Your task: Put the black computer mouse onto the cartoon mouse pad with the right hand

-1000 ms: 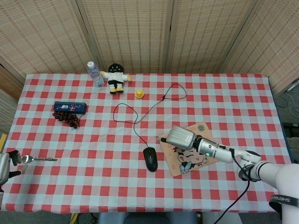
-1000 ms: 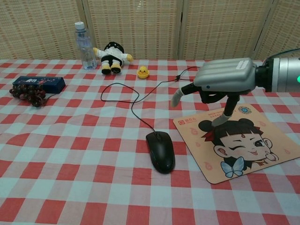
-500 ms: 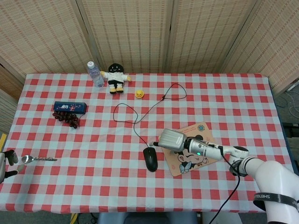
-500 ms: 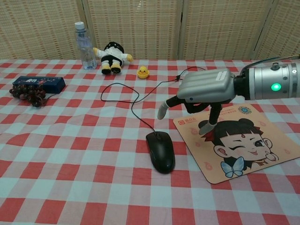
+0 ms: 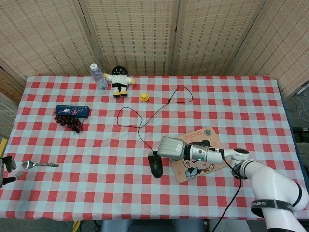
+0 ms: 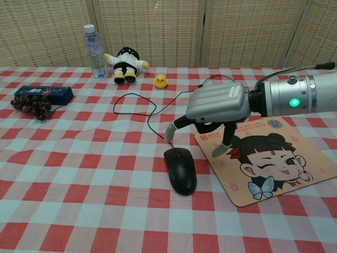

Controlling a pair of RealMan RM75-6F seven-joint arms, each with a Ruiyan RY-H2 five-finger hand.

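The clear water bottle [image 6: 95,46] stands capped at the desk's [image 6: 79,179] far edge, its fill level hard to judge. The black computer mouse [image 6: 180,169] lies on the checked cloth just beside the cartoon mouse pad [image 6: 274,163], at its 9 o'clock. The right robot hand [image 6: 216,108] hovers at the mouse's 1 o'clock, fingers [image 6: 171,132] spread wide and pointing down, holding nothing; the left robot hand [image 5: 6,169] is barely visible at the desk edge, so I cannot tell its state.

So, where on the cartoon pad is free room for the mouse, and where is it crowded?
The cartoon mouse pad is bare over its right and near parts, from the printed face to its near edge. Its left far corner is crowded: the right hand hangs there, fingers spread. The black mouse lies just left of the pad, its cable running away behind.
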